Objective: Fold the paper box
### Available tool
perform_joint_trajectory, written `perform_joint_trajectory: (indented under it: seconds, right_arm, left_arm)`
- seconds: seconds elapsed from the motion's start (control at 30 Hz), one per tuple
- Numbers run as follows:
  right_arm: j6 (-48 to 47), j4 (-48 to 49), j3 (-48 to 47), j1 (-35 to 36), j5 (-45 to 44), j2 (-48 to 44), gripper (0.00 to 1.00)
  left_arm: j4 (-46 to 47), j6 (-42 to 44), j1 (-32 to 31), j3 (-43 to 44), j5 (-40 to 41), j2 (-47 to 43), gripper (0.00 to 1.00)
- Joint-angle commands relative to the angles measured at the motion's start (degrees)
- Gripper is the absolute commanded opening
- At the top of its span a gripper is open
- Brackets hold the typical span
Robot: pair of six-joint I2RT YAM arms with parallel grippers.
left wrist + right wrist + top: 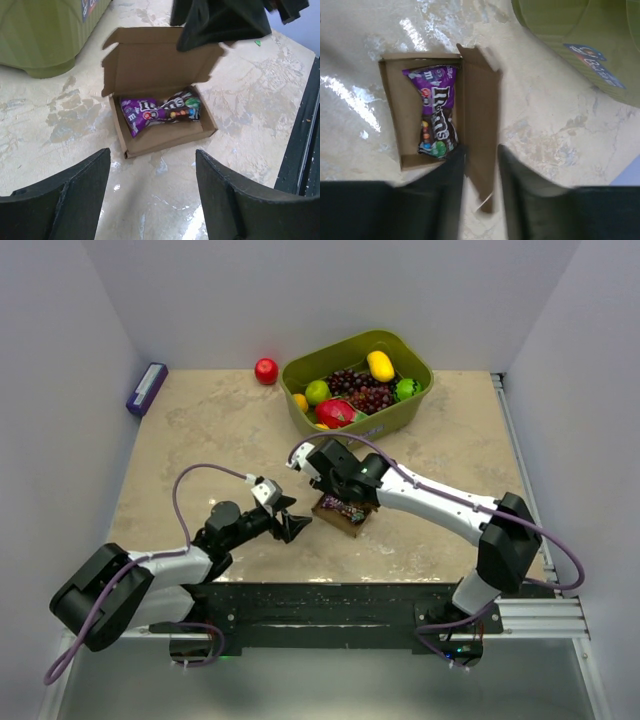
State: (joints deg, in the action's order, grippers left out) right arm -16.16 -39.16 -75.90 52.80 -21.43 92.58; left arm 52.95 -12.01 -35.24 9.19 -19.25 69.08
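Paper box (pixel 347 517): lies on table (pixel 200 440), mid-area, near green bin (pixel 400 418) but apart from it. Tray formed, open on top; lid (pixel 155 60) stands raised on side away from left gripper. Contains purple candy bag (pixel 160 112).

Right gripper (pixel 481 165): reaches down over box; jaws narrow, one finger either side of lid edge. Not clamped on lid.

Left gripper (pixel 152 165): gapes wide, holds nothing, faces front wall of box, just short of it, apart.
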Motion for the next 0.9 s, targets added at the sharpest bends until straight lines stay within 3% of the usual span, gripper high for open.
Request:
perform_joint_trajectory:
  seconds: [0.0,0.1,0.13,0.4,0.5,0.57,0.67,0.7,0.73,0.8,0.87]
  right_arm:
    - [-1.95,2.23,-2.24,0.47,-4.58,1.38,0.52]
    - [0.42,6.88,-0.75,0.55,-5.90,-0.55,0.80]
    - [2.52,8.38,-0.13,0.55,-6.95,-1.34,0.99]
    - [17.72,25.23,12.77,-2.61,-5.90,-17.32,0.99]
    - [24.77,30.08,19.46,-3.75,-11.94,-22.85,0.99]
    - [31.26,28.45,21.66,-7.24,-12.94,-24.63,0.99]
    - [37.77,24.83,25.08,-13.57,-3.47,-27.88,0.99]
    - [38.65,24.92,26.23,-14.38,-1.35,-29.19,0.96]
    - [40.49,24.83,27.46,-14.91,1.45,-31.47,0.83]
    - [42.52,24.39,31.06,-16.05,2.70,-34.11,0.72]
    - [45.69,25.18,35.09,-16.23,2.45,-38.86,0.69]
  left_arm:
    - [1.28,-1.43,0.44,2.14,0.26,0.62,0.73]
    - [0.49,-2.84,0.53,3.37,-0.27,0.62,0.73]
    - [-0.56,-3.37,0.53,3.81,-0.09,0.62,0.73]
    - [-6.09,-4.60,0.79,12.32,0.70,2.72,0.72]
    - [-8.39,-4.34,1.66,16.37,0.17,6.67,0.72]
    - [-7.08,-6.26,2.37,18.31,-2.54,10.36,0.72]
    - [-4.26,-9.51,2.99,21.65,-7.03,14.85,0.72]
    - [-4.00,-10.04,3.08,22.79,-7.47,15.73,0.72]
    - [-4.43,-10.49,3.16,23.41,-7.56,17.04,0.73]
    - [-4.78,-9.70,3.25,23.94,-7.13,17.75,0.73]
    - [-2.86,-9.26,3.69,23.25,-6.86,18.55,0.73]
